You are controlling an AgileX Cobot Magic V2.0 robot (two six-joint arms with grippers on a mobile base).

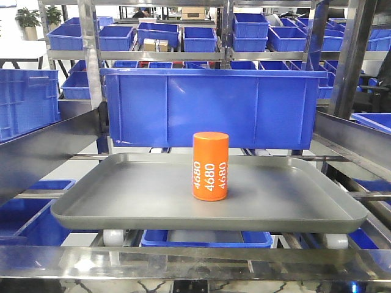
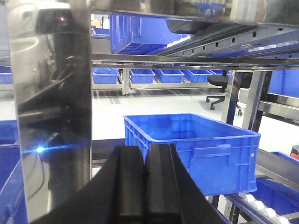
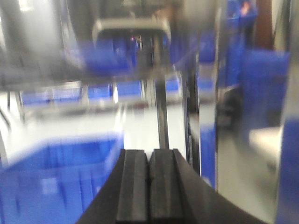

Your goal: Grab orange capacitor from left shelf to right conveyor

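Observation:
The orange capacitor (image 1: 211, 166) stands upright near the middle of a dark grey tray (image 1: 122, 195) on the left shelf (image 1: 342, 61), white "4680" printed round its side. Neither gripper shows in the front view. In the left wrist view my left gripper (image 2: 145, 150) is shut with nothing between its pads, pointing at a blue bin (image 2: 196, 149) beside a steel post (image 2: 51, 116). In the blurred right wrist view my right gripper (image 3: 149, 154) is shut and empty too. The right conveyor is out of view.
A large blue bin (image 1: 214, 107) sits just behind the tray, with several more blue bins (image 1: 159, 33) on racks beyond. Steel rails (image 1: 354, 140) flank the tray on both sides and a steel bar (image 1: 195, 256) crosses in front of it.

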